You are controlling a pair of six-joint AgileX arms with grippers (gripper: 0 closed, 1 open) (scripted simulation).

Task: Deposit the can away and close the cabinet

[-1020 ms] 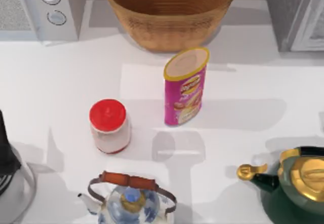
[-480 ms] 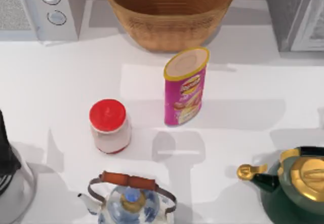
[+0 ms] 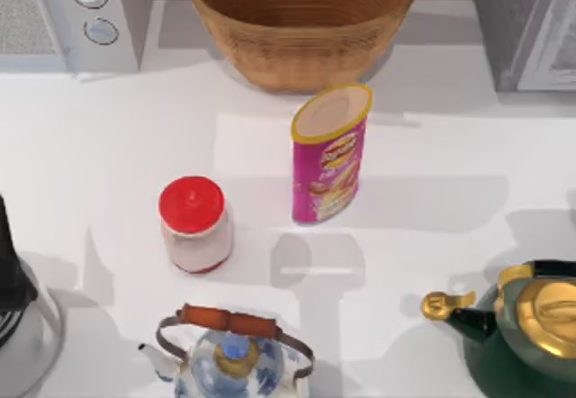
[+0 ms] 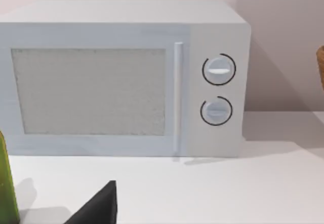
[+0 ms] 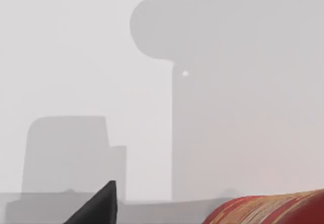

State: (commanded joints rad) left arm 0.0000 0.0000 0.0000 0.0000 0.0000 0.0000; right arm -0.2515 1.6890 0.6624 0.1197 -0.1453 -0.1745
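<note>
The can [image 3: 329,153], a pink tube with a yellow rim and a pale lid, stands upright on the white table [image 3: 432,236], apart from everything around it. The wicker basket [image 3: 301,20] sits just behind the can. The grey cabinet [image 3: 526,24] is well off to the can's right, at the back edge. The white microwave [image 3: 72,15] is at the back on the can's left. A red-lidded jar [image 3: 193,225] stands near the can, in front of it and to its left. A blue-and-white kettle [image 3: 232,353] is farther forward of the can. A green and gold teapot [image 3: 531,335] sits at the front, to the can's right.

The left hand [image 4: 98,206] is held level and points at the microwave's door, handle and two dials. Only a dark tip of it is in view, so I cannot tell whether it is spread or pressed together. The right hand [image 5: 98,203] faces a pale, shadowed wall above a red striped surface [image 5: 268,209]. Its state cannot be told either.
</note>
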